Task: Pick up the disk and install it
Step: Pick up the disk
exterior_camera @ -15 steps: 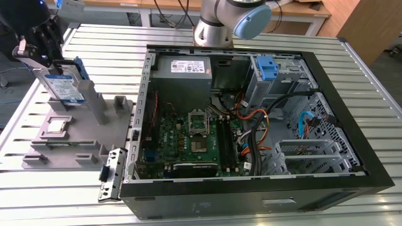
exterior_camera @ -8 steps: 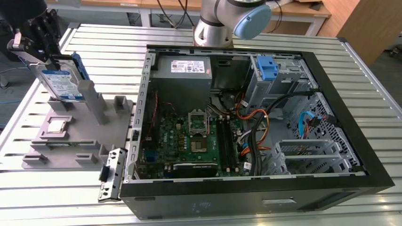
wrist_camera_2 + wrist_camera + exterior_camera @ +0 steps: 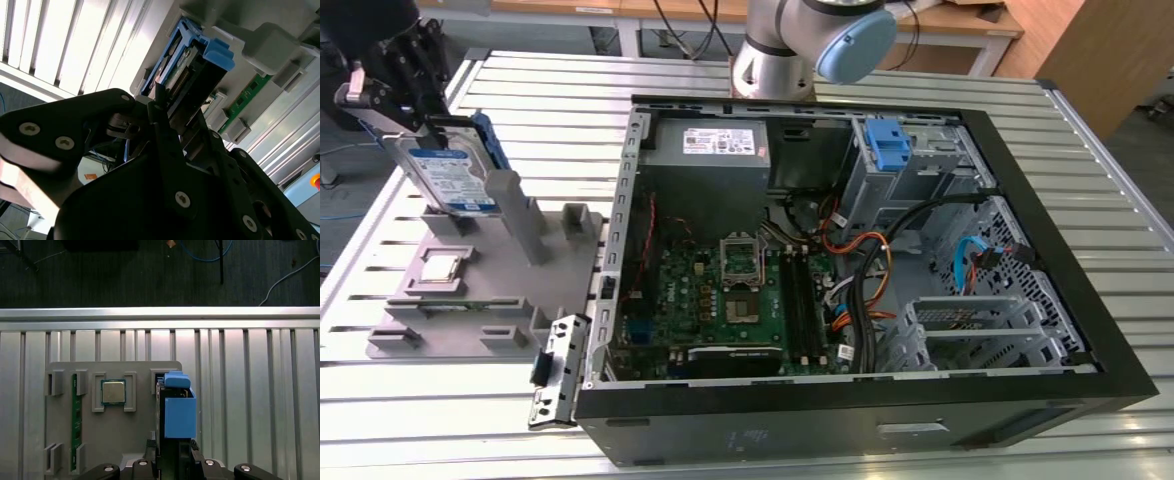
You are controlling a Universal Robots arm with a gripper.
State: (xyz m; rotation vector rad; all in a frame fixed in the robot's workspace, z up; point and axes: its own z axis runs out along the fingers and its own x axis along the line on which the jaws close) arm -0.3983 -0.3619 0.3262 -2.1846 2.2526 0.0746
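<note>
Arm stretched to the exterior view's left, hand (image 3: 400, 105) pointing down over grey fixture (image 3: 480, 300) on tabletop (image 3: 854, 75), clamped on top end of disk (image 3: 454, 172); disk upright, slightly tilted, at fixture slot, outside case (image 3: 1067, 300)

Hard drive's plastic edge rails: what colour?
Blue rails on the silver hard drive; clearest in first wrist view.

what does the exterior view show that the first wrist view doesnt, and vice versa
Exterior view, not first wrist view: the open black computer case with its green motherboard, and the silver-and-blue arm joint. First wrist view, not exterior view: the narrow green circuit strip in its fixture slot, unclear in the other. Both: the silver-grey rectangular disk with blue plastic rails, the black hand at its top, the grey plastic fixture block, the square silver chip, the slatted metal table.
</note>
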